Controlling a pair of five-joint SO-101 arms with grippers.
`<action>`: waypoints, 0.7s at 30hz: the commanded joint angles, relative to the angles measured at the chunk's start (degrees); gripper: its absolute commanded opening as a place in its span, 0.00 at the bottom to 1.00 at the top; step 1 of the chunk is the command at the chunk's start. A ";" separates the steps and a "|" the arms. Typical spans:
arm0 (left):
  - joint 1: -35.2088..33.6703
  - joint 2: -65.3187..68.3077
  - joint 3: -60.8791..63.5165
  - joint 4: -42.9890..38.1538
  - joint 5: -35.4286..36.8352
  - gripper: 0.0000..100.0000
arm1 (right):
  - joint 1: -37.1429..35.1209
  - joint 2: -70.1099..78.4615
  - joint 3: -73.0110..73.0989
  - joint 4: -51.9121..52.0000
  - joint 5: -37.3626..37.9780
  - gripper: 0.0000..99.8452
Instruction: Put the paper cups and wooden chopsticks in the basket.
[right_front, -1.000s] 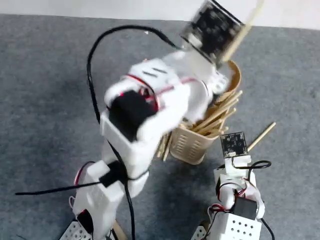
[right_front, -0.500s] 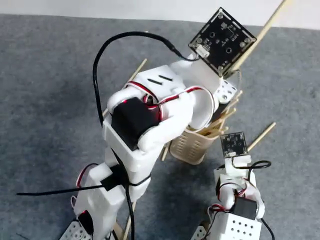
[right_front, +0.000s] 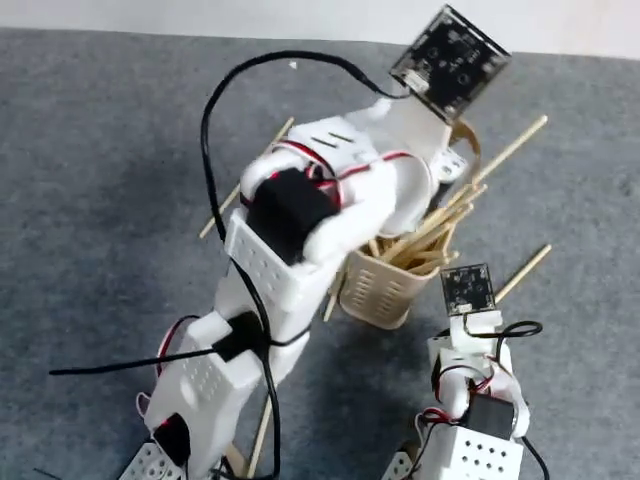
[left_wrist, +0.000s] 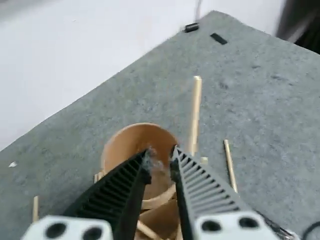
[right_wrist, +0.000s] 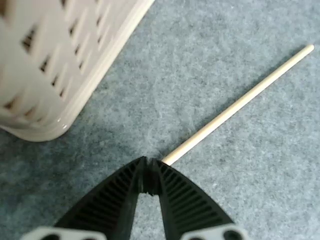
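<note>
Left end effector (left_wrist: 161, 152): poised above the paper cup, jaws parted by a narrow gap, nothing held between them.
Right end effector (right_wrist: 150, 161): low over the table at 5 o'clock from the basket, jaws pressed together and empty; the near end of the loose chopstick lies just beside its tips.

Basket (right_front: 378, 290): pale slatted plastic, upright on the grey table (right_front: 90, 200), partly covered by the left arm in the high view.
Paper cup (left_wrist: 131, 142): brown, mouth up, just beneath the left jaw tips; in the high view its rim sits at 1 o'clock from the basket. Whether it stands in the basket or beside it cannot be told.
Bundled chopsticks (right_front: 425, 235): inside the basket, fanned toward 2 o'clock.
Long chopstick (right_front: 510, 150): juts past the cup toward 2 o'clock.
Loose chopstick (right_front: 522, 273): flat on the table at 3 o'clock from the basket.
Stray chopstick (right_front: 228, 200): on the table at 10 o'clock, partly under the left arm.
</note>
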 joint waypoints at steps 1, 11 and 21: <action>-9.36 -4.35 -1.19 0.09 0.18 0.10 | -0.40 -0.48 8.31 0.40 0.26 0.02; -37.49 -7.69 17.19 0.35 -2.29 0.10 | -1.27 -0.57 8.31 -0.92 0.26 0.02; -29.05 -7.16 40.66 -5.80 -5.19 0.10 | -9.36 -0.57 8.31 -33.45 -10.99 0.02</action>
